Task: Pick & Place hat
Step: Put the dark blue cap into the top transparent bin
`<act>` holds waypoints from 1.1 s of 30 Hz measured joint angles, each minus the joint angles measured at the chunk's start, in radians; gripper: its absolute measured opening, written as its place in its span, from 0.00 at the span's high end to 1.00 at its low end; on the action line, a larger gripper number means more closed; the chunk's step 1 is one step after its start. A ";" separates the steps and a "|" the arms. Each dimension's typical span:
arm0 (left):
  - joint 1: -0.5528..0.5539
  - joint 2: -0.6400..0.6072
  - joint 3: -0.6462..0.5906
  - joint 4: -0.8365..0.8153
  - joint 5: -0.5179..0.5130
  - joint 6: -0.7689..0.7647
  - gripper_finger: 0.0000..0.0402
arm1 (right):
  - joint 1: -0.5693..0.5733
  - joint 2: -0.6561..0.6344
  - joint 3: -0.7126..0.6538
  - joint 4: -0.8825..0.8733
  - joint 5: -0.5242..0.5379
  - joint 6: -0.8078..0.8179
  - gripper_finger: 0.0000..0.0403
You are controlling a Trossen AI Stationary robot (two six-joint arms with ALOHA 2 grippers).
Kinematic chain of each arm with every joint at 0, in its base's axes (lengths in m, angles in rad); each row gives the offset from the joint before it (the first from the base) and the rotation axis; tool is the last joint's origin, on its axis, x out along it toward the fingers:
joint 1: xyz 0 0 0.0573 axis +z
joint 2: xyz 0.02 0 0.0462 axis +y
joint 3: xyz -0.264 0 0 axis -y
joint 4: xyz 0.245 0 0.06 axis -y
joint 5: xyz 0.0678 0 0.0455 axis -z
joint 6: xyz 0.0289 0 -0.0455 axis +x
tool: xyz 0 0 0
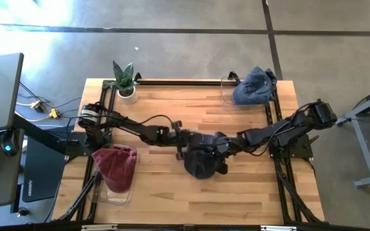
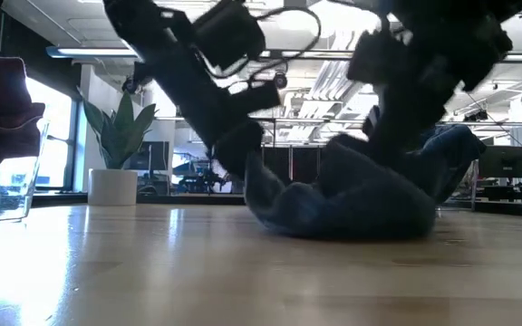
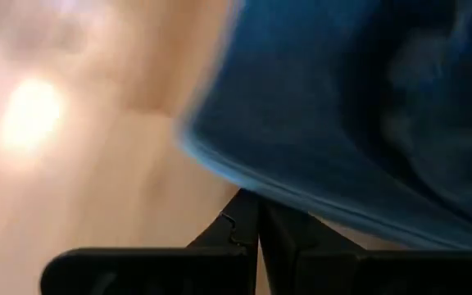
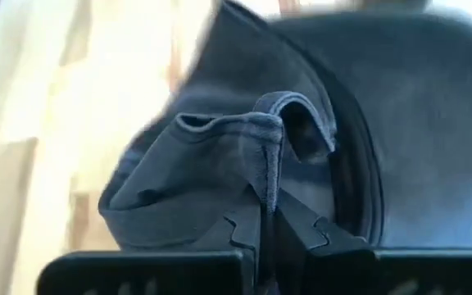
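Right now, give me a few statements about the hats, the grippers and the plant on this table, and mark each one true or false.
1. Both grippers are at the dark blue hat in the middle of the table. True: left gripper and right gripper are both shut on its fabric.
2. The red hat hangs from the left gripper. False: it rests on a clear container at the table's left edge.
3. A potted plant stands at a far corner. True.
4. The dark blue hat is lifted clear of the table. False: the low view shows it resting on the wood.
5. A lighter blue hat sits at the far right corner. True.
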 joint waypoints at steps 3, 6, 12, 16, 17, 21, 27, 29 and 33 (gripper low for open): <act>-0.016 0.006 -0.005 0.020 0.028 0.024 1.00 | -0.006 0.000 0.045 -0.015 0.011 -0.016 0.98; -0.025 0.002 0.000 0.042 0.039 0.031 1.00 | -0.025 0.001 0.078 -0.124 0.049 0.032 0.99; -0.049 0.004 -0.002 0.054 0.054 0.048 1.00 | -0.072 0.020 0.040 -0.325 0.089 0.174 0.97; -0.049 0.004 -0.002 0.063 0.066 0.048 1.00 | -0.078 0.027 0.025 -0.335 0.048 0.156 0.96; -0.048 0.004 -0.002 0.062 0.065 0.048 1.00 | -0.078 0.027 0.026 -0.337 0.038 0.142 0.95; -0.048 0.004 -0.002 0.065 0.065 0.048 1.00 | -0.081 0.027 0.066 -0.419 -0.010 0.103 0.86; -0.048 0.004 -0.002 0.065 0.065 0.048 1.00 | -0.083 0.027 0.203 -0.677 -0.015 0.067 0.62; -0.048 0.004 -0.002 0.064 0.065 0.048 1.00 | -0.083 0.027 0.257 -0.767 -0.018 0.059 0.56; -0.048 0.004 -0.002 0.064 0.065 0.048 1.00 | -0.083 0.026 0.320 -0.722 0.055 -0.078 0.50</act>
